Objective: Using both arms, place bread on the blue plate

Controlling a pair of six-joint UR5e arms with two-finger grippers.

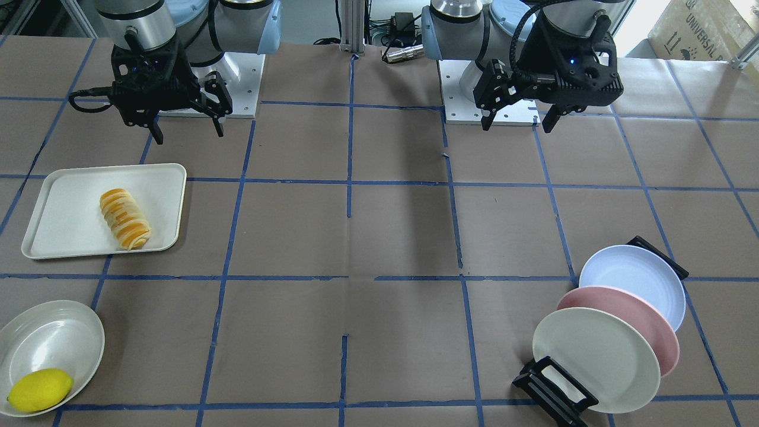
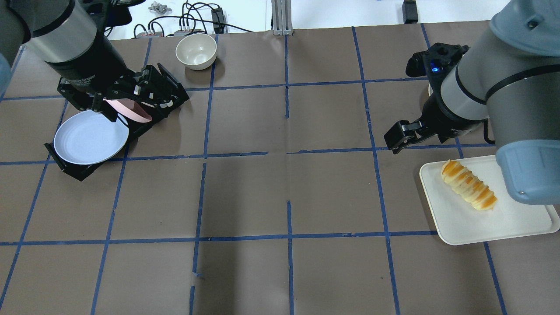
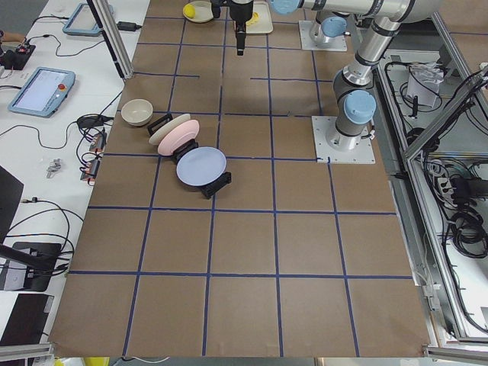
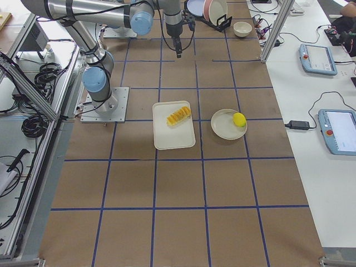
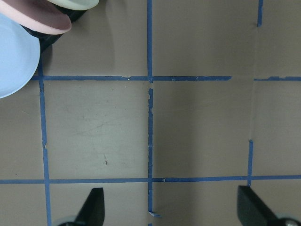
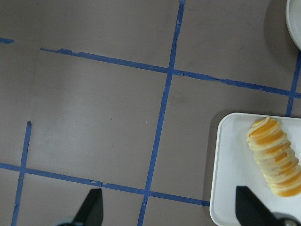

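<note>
End effector on the left arm [image 1: 517, 121] hangs released, far across the desk [image 2: 284, 197] from the white tray [image 2: 516, 223]. The blue plate [image 2: 89, 138] leans in a black rack [image 2: 65, 164], also well apart from the tray. The bread [image 2: 469, 185] lies on the tray; it is probably light, soft and easily squashed, so grip gently across its middle. The right end effector [image 1: 190, 135], also released, hovers near the tray's edge. Brown paper with taped lines covers the desk.
</note>
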